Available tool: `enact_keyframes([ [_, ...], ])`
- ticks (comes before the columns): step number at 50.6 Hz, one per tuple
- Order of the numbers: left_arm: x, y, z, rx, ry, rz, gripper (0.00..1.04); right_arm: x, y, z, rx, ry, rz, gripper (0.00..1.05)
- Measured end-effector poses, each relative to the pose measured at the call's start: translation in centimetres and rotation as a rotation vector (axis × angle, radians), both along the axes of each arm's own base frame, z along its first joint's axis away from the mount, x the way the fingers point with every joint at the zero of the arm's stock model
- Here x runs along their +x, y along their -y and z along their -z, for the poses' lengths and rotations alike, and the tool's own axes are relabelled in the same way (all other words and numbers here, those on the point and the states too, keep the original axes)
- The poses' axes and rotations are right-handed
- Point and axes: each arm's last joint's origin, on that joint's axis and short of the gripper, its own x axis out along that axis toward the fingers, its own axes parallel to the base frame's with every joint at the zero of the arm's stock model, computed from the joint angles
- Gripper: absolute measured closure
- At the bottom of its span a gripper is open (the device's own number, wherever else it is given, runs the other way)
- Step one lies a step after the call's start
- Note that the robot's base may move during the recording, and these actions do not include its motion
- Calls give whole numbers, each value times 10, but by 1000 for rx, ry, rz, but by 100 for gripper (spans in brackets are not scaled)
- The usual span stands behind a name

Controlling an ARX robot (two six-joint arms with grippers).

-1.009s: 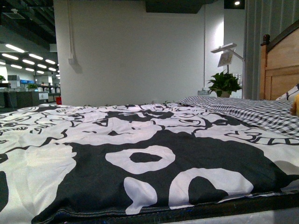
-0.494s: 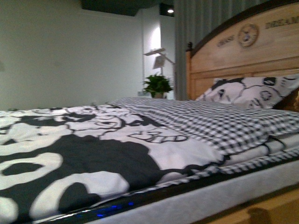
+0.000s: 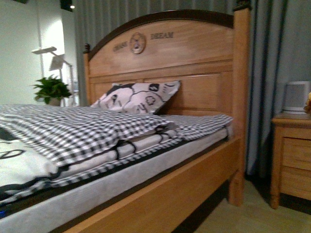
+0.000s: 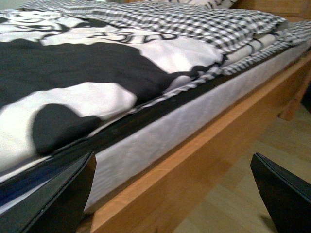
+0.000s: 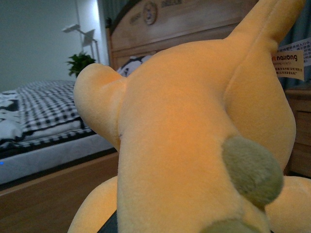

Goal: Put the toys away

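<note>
An orange-yellow plush toy (image 5: 184, 126) with a grey-green spot and a paper tag fills the right wrist view. My right gripper is shut on it, and its fingers are hidden under the plush. In the front view only a sliver of the plush toy (image 3: 308, 103) shows at the right edge, above the nightstand. My left gripper (image 4: 175, 204) is open with nothing between its dark fingers (image 4: 58, 199). It hangs beside the bed's wooden side rail (image 4: 194, 160), over the floor.
The bed has a black-and-white quilt (image 4: 73, 73), a checked cover (image 3: 73, 128), a patterned pillow (image 3: 136, 97) and a tall wooden headboard (image 3: 194, 63). A wooden nightstand (image 3: 294, 155) carries a white device (image 3: 296, 97). A plant (image 3: 51, 90) stands at the far left.
The front view has swung to the right, from the quilt's black-and-white top to the headboard, pillow and nightstand.
</note>
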Motion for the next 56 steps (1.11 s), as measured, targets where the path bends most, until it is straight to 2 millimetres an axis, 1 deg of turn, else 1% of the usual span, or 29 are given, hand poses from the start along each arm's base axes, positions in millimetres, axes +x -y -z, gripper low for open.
enact_keyframes([
  [36, 0, 0, 0, 0, 0, 10, 6, 0, 1, 0, 6, 1, 19, 85],
  [56, 0, 0, 0, 0, 0, 1, 6, 0, 0, 0, 0, 2, 0, 85],
])
